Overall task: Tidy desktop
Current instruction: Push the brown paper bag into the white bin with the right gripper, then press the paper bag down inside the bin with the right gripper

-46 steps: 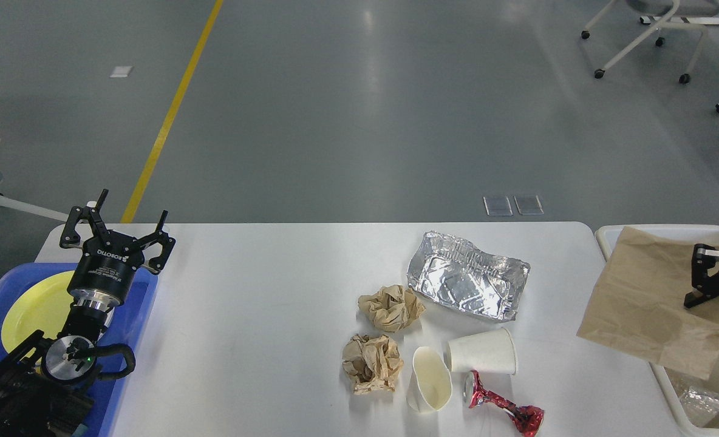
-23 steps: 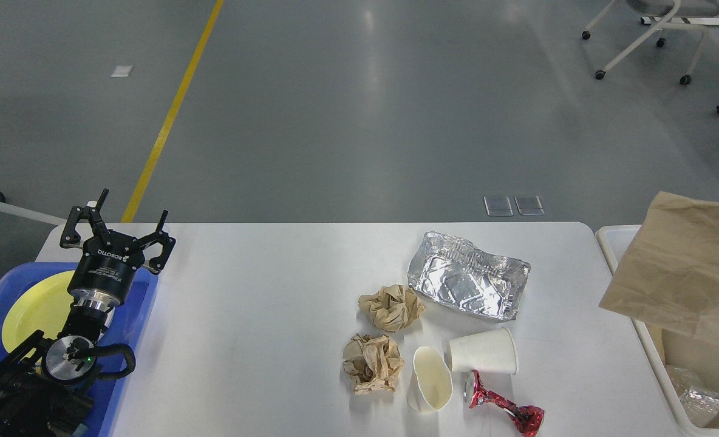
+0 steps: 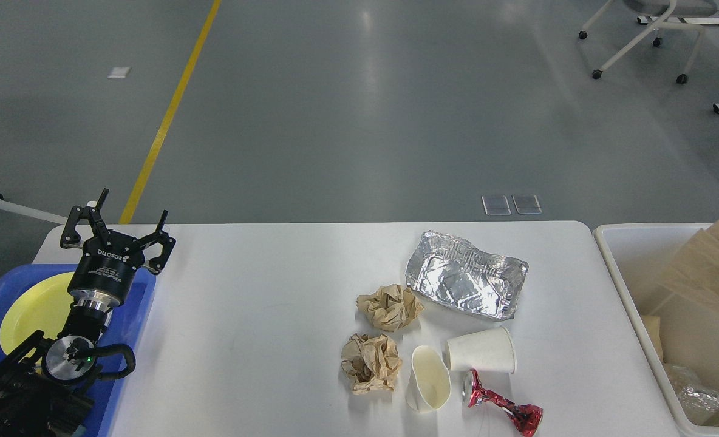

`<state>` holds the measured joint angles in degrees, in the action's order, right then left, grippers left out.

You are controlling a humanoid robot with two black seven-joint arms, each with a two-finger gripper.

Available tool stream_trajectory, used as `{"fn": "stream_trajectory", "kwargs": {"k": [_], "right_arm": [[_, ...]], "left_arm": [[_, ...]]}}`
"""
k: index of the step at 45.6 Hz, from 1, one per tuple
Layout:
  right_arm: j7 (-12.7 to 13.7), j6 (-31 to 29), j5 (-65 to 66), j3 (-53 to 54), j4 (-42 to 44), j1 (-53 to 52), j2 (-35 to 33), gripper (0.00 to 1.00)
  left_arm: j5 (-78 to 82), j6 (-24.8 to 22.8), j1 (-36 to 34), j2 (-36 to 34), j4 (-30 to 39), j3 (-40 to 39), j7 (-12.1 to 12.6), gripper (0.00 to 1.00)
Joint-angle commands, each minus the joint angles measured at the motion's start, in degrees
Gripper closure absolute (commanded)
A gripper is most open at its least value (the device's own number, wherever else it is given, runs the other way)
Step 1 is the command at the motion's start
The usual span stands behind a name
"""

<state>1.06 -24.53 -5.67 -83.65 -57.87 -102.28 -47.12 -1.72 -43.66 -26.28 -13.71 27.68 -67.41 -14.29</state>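
The white desktop (image 3: 256,303) carries litter on its right half: a crumpled foil tray (image 3: 466,282), two balls of brown paper (image 3: 390,306) (image 3: 371,362), a white paper cup (image 3: 481,350) on its side, a squashed cream cup (image 3: 429,379) and a crushed red can (image 3: 502,405). My left gripper (image 3: 133,204) stands open and holds nothing, above the far corner of the blue tray (image 3: 138,309) at the left edge, far from the litter. My right gripper is out of view.
A yellow plate (image 3: 34,309) lies in the blue tray. The beige bin (image 3: 617,267) stands off the table's right end with a brown paper bag (image 3: 708,291) held over it and clear plastic inside. Rolling chairs stand on the floor far behind.
The brown paper bag has moved right and is still held over the bin. The right gripper that holds it has left the view. The left arm has stayed put.
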Motion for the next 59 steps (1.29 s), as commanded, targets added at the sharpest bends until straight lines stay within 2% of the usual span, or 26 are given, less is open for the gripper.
{"fn": "stream_trajectory", "kwargs": {"k": [1,6,11,19,27,36,59], "right_arm": [[-0.01,2.64,-2.33,9.28,11.01,14.37,-0.08,1.0],[-0.01,3.17,-2.86,18.15,20.68,25.62,0.54,1.0],[0.34,6.24,-2.77,27.65,28.94,36.61,2.2,1.0],[1.84,13.62,-2.77,36.62,39.06,50.06,7.65,1.0],[2.01,24.69,-2.77,39.18,42.4,59.03,13.71,1.0],[3.68,27.69,-2.86,41.72,49.26,64.57,18.82,1.0],[3.86,31.12,-1.98,43.48,49.35,68.62,21.89,1.0]], "left_arm": [[-0.04,-0.02,0.0,0.0,0.0,0.0,-0.03,0.04],[-0.04,-0.02,0.0,0.0,0.0,0.0,-0.03,0.04],[-0.04,-0.02,0.0,0.0,0.0,0.0,-0.03,0.04],[0.05,-0.02,0.0,0.0,0.0,0.0,-0.03,0.04],[-0.04,-0.02,0.0,0.0,0.0,0.0,-0.03,0.04],[-0.04,-0.02,0.0,0.0,0.0,0.0,-0.03,0.04],[-0.04,-0.02,0.0,0.0,0.0,0.0,-0.03,0.04]]}}
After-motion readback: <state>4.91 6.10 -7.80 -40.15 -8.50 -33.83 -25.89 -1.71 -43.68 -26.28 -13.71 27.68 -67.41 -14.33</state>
